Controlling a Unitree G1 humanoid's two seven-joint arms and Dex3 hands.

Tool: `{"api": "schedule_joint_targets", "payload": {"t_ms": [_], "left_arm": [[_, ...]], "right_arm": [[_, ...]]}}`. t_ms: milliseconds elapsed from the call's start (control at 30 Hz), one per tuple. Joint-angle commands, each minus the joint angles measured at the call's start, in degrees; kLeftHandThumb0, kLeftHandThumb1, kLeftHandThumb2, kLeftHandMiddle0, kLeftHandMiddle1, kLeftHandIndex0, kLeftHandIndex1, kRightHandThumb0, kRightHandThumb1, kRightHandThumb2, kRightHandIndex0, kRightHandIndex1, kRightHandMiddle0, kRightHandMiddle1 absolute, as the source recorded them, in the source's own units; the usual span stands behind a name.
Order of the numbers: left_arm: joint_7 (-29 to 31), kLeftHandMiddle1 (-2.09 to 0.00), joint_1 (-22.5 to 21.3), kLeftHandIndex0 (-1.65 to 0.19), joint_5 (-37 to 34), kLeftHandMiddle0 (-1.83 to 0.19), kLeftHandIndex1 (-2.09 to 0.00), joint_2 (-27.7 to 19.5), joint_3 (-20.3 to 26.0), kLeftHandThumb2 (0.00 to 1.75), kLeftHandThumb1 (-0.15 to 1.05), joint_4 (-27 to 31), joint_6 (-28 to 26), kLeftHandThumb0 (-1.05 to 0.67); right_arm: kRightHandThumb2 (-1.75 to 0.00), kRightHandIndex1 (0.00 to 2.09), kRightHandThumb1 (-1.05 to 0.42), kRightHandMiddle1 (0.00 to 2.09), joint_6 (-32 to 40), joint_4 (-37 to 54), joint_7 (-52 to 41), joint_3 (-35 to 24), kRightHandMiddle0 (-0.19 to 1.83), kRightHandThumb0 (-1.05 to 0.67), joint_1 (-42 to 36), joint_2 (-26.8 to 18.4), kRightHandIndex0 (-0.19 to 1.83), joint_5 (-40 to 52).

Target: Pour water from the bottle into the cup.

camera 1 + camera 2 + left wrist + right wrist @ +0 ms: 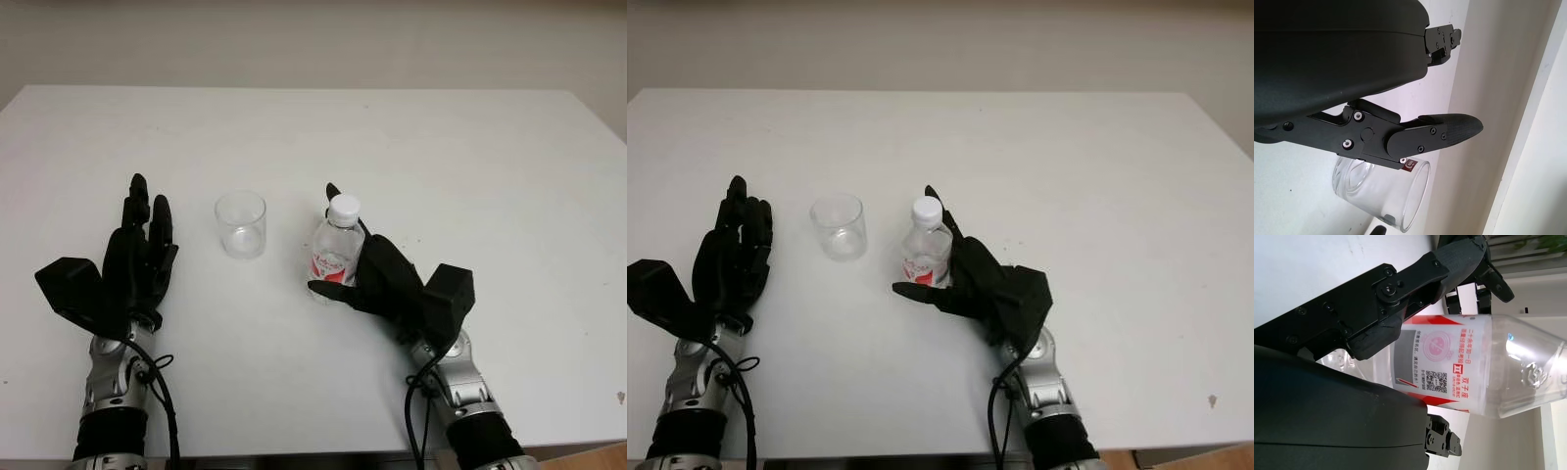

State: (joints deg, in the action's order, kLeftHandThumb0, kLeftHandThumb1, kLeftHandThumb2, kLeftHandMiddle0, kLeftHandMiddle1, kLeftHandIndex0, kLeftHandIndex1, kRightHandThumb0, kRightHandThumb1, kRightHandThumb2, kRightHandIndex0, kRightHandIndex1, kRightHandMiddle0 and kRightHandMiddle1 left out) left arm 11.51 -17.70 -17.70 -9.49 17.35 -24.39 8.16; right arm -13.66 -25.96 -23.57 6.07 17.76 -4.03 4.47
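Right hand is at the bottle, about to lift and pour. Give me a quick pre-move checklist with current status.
1. Right hand wrapped around the small clear plastic bottle with red-and-white label: not ok, the hand is still open.
2. Bottle upright on the white table: ok.
3. White cap off for pouring: not ok, it is on.
4. Clear plastic cup upright, mouth open: ok.
5. Left hand open, beside the cup, not touching: ok.
6. Grip firm enough: cannot tell.
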Motion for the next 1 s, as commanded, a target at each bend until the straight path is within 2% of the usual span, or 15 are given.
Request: {"api": "schedule_joint_targets", "payload": {"t_ms": [0, 133, 400, 433, 467, 500, 533, 567, 600, 633, 667, 733, 767, 867, 967], "left_arm": [[0.0, -0.05, -0.31, 0.13, 0.13, 0.12, -0.05, -0.4, 0.15, 0.53, 1.05, -0.38, -0.04, -0.61], [0.36, -0.05, -0.37, 0.14, 0.06, 0.12, -0.05, -0.33, 0.16, 0.52, 1.05, -0.8, 0.46, -0.61], [0.32, -0.05, -0.34, 0.15, -0.33, 0.13, -0.05, 0.31, 0.22, 0.52, 1.05, -0.84, 0.67, -0.6], [0.3, -0.05, -0.34, 0.15, -0.3, 0.13, -0.05, 0.36, 0.19, 0.52, 1.05, -0.87, 0.78, -0.6], [0.13, -0.05, -0.33, 0.15, -0.23, 0.13, -0.05, 0.44, 0.16, 0.52, 1.05, -0.87, 0.84, -0.61], [-0.1, -0.05, -0.29, 0.15, -0.13, 0.13, -0.05, 0.51, 0.12, 0.52, 1.05, -0.78, 0.77, -0.61], [-0.28, -0.05, -0.26, 0.15, -0.07, 0.12, -0.05, 0.56, 0.08, 0.52, 1.05, -0.7, 0.71, -0.61], [-0.5, -0.06, -0.21, 0.14, 0.1, 0.12, -0.05, 0.6, 0.01, 0.52, 1.05, -0.66, 0.81, -0.61], [-0.67, -0.06, -0.19, 0.14, 0.16, 0.12, -0.05, 0.67, -0.03, 0.52, 1.05, -0.64, 0.85, -0.61], [-0.79, -0.06, -0.18, 0.14, 0.09, 0.12, -0.06, 0.75, -0.02, 0.52, 1.05, -0.6, 0.81, -0.61], [-0.95, -0.05, -0.2, 0.14, 0.02, 0.12, -0.06, 0.86, 0.03, 0.52, 1.05, -0.61, 0.83, -0.61], [-1.02, -0.06, -0.25, 0.13, -0.02, 0.12, -0.06, 0.88, 0.08, 0.51, 1.05, -0.86, 1.01, -0.61], [-1.11, -0.06, -0.28, 0.13, 0.03, 0.12, -0.06, 0.9, 0.08, 0.51, 1.05, -0.98, 1.11, -0.61], [-1.23, -0.06, -0.26, 0.12, 0.0, 0.11, -0.06, 0.97, 0.08, 0.51, 1.05, -1.01, 1.07, -0.61], [-0.84, -0.05, -0.12, 0.13, -0.04, 0.12, -0.06, 0.88, -0.05, 0.52, 1.05, -0.97, 1.15, -0.61]], "right_arm": [[-0.05, 0.0, -0.85, 0.0, -0.64, -1.34, -0.13, -0.58, -0.19, -0.92, 1.41, 0.63, -0.19, 0.55], [-0.05, 0.0, -0.83, 0.0, -0.69, -3.89, -0.86, -1.51, -0.19, -0.87, 2.7, 1.77, -0.19, 1.87], [-0.05, 0.0, -0.83, 0.0, -3.22, -5.98, -1.28, -1.74, -0.19, -0.91, 4.16, 2.39, -0.19, 1.48], [-0.05, 0.04, -0.82, 0.03, -3.52, -6.25, -1.65, -1.7, -0.14, -0.9, 4.42, 2.26, -0.12, 1.49], [-0.04, 0.11, -0.81, 0.1, -3.67, -6.55, -2.23, -1.73, -0.02, -0.88, 4.69, 2.18, 0.0, 1.7], [-0.05, 0.36, -0.78, 0.49, -3.32, -6.71, -3.03, -1.84, -0.02, -0.85, 4.93, 2.17, 0.03, 2.19], [-0.05, 0.89, -0.76, 1.08, -3.06, -6.84, -3.59, -1.95, -0.06, -0.78, 5.09, 2.19, 0.01, 2.55], [-0.05, 1.41, -0.74, 1.54, -2.95, -7.13, -4.35, -1.93, -0.02, -0.7, 5.35, 2.15, 0.03, 2.8], [-0.05, 1.74, -0.74, 1.76, -3.13, -7.32, -4.61, -1.63, 0.2, -0.62, 5.57, 1.91, 0.26, 2.3], [-0.06, 1.89, -0.76, 1.88, -3.64, -7.33, -4.44, -1.09, 0.4, -0.55, 5.68, 1.5, 0.56, 1.16], [-0.07, 1.93, -0.84, 1.99, -4.0, -7.04, -3.79, -0.49, 0.61, -0.51, 5.67, 1.05, 0.87, -0.33], [-0.07, 1.92, -0.94, 2.07, -4.25, -5.94, -2.13, 0.53, 0.83, -0.52, 5.37, 0.23, 1.16, -3.36], [-0.08, 1.99, -1.0, 2.08, -4.45, -5.54, -1.51, 0.85, 1.03, -0.51, 5.25, -0.04, 1.31, -4.45], [-0.14, 2.08, -1.04, 2.09, -4.6, -4.51, -0.78, 1.32, 1.36, -0.46, 4.88, -0.38, 1.52, -5.8], [-0.24, 2.09, -1.05, 2.09, -7.18, -4.75, -0.31, 2.27, 1.51, -0.43, 4.87, -1.31, 1.67, -7.96]]}}
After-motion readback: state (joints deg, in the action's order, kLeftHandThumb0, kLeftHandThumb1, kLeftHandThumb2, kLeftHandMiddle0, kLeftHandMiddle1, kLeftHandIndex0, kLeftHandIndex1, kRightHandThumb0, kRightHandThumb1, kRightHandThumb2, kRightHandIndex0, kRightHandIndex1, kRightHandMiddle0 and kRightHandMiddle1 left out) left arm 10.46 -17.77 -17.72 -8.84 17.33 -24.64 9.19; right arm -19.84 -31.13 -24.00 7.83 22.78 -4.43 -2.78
